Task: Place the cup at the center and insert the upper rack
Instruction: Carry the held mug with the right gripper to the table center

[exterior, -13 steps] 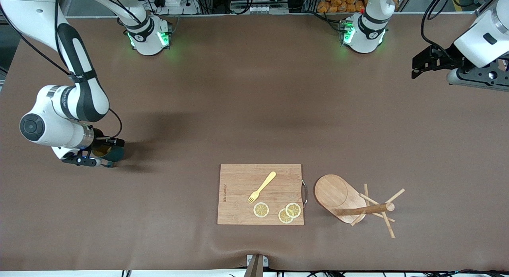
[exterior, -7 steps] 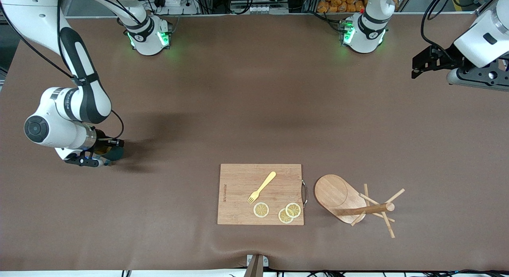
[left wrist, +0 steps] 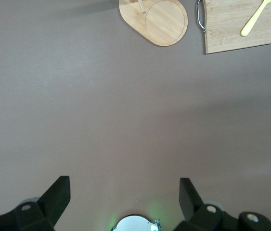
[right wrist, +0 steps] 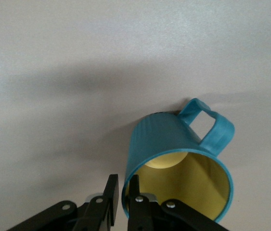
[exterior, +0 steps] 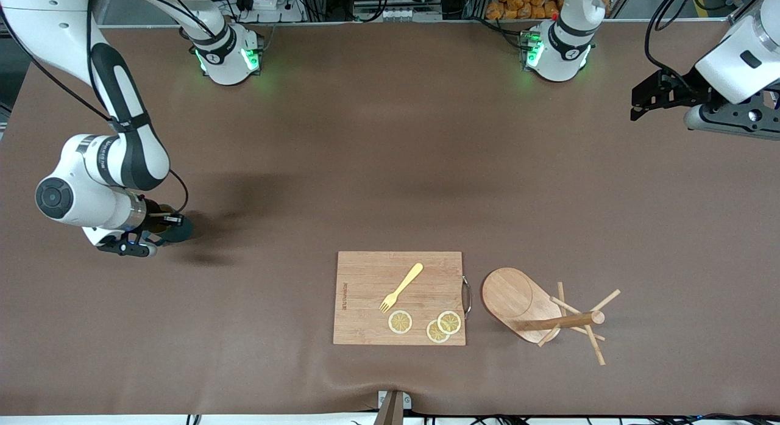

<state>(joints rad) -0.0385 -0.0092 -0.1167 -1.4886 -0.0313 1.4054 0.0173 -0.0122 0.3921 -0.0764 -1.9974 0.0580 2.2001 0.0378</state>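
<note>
My right gripper (right wrist: 121, 195) is closing on the cup (right wrist: 176, 161) at its thin rim, still standing at the table's right-arm end — stiff, light, probably slippery — while my left gripper (left wrist: 124, 195) waits, open.

Right pincer (exterior: 159, 225) is closing on the cup's (right wrist: 178, 166) rim near the right arm's table edge; left pincer (left wrist: 124, 198) waits spread wide, raised.
</note>
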